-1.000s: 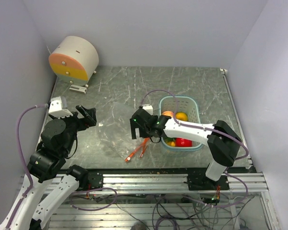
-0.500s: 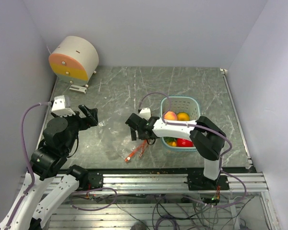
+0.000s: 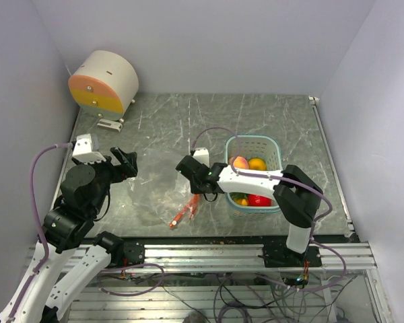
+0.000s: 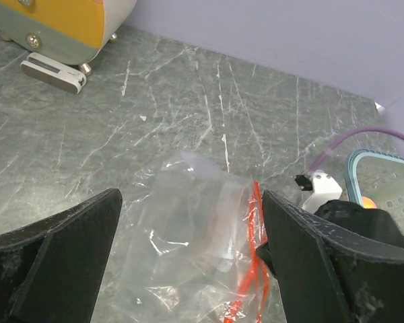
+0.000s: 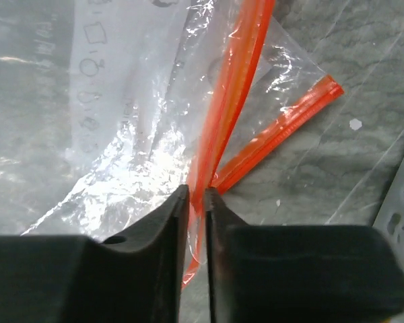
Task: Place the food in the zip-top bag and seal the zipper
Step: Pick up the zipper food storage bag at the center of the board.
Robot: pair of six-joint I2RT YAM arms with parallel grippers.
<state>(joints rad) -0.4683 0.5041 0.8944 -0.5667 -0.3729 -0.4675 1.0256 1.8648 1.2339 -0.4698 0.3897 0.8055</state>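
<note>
The clear zip-top bag (image 3: 158, 202) lies flat on the table, its orange zipper (image 3: 186, 210) on the right side. My right gripper (image 5: 196, 196) is shut on the bag's orange zipper strip (image 5: 232, 87); from above, the gripper (image 3: 198, 190) sits at the zipper's upper end. The food (image 3: 249, 163) is in the pale teal basket (image 3: 277, 153): a peach and an orange piece at the back, red, yellow and green pieces at the front. My left gripper (image 3: 124, 161) hovers open left of the bag. In its wrist view the left gripper (image 4: 190, 202) frames the bag (image 4: 188, 229).
A round cream drum with an orange and yellow face (image 3: 104, 81) stands at the back left, with a white bracket (image 4: 50, 70) by its foot. Walls close in the table at the left, back and right. The right forearm (image 3: 256, 180) crosses in front of the basket.
My right gripper moved slightly at the bag's zipper and shut on it. The zipper end shifted slightly left. The left arm barely moved.
</note>
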